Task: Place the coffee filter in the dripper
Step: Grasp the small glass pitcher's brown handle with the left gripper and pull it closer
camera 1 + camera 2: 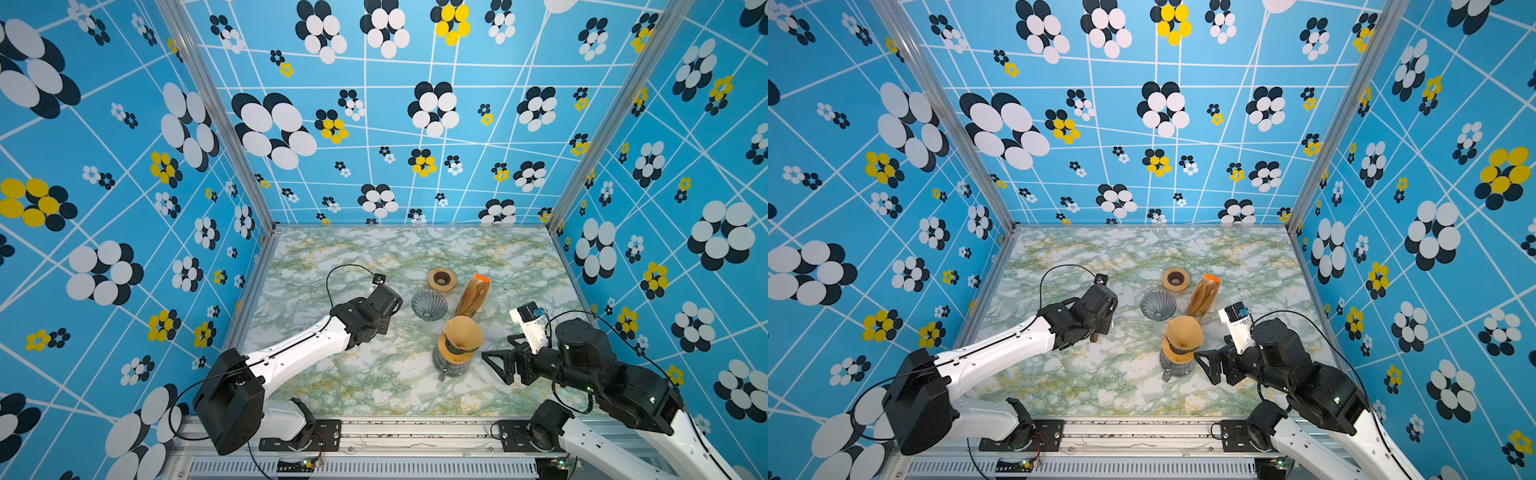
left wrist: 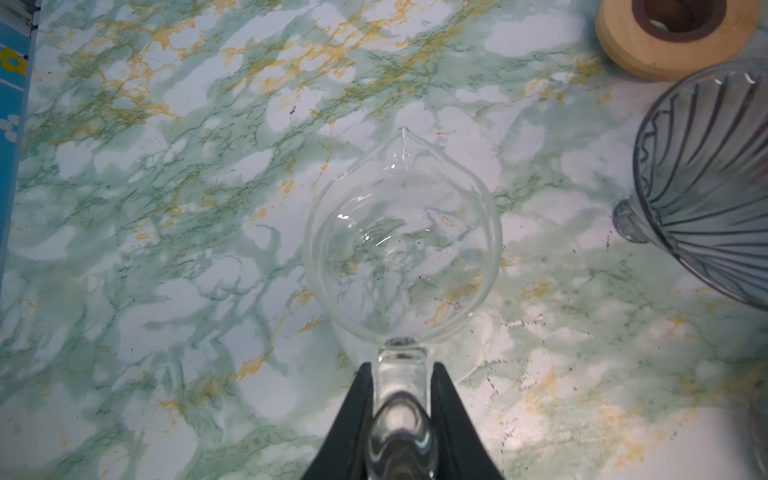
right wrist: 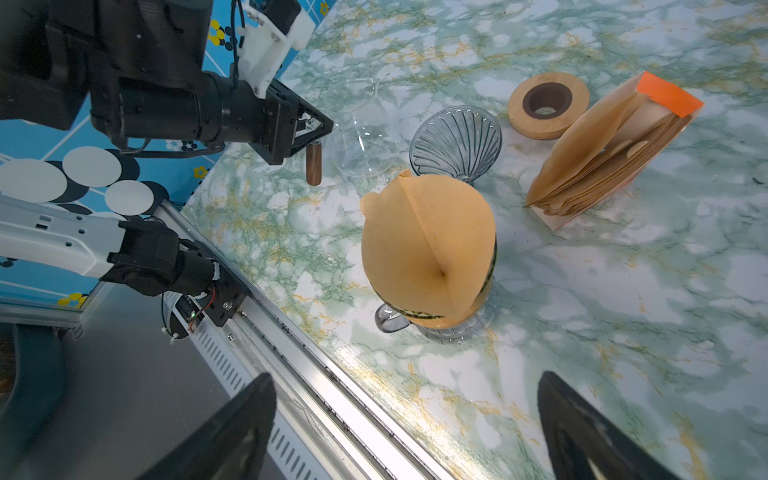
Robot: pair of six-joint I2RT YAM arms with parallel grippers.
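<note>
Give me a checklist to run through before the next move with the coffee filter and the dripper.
1. Jaws of the right gripper open and empty: ok.
2. Jaws of the left gripper shut on the handle of the glass jug: ok.
3. The filter sits in the handled dripper: ok.
4. The filter is pressed fully down: cannot tell; its far side stands high.
5. The ribbed glass cone holds no paper: ok.
6. The filter pack is clear of the right gripper: ok.
</note>
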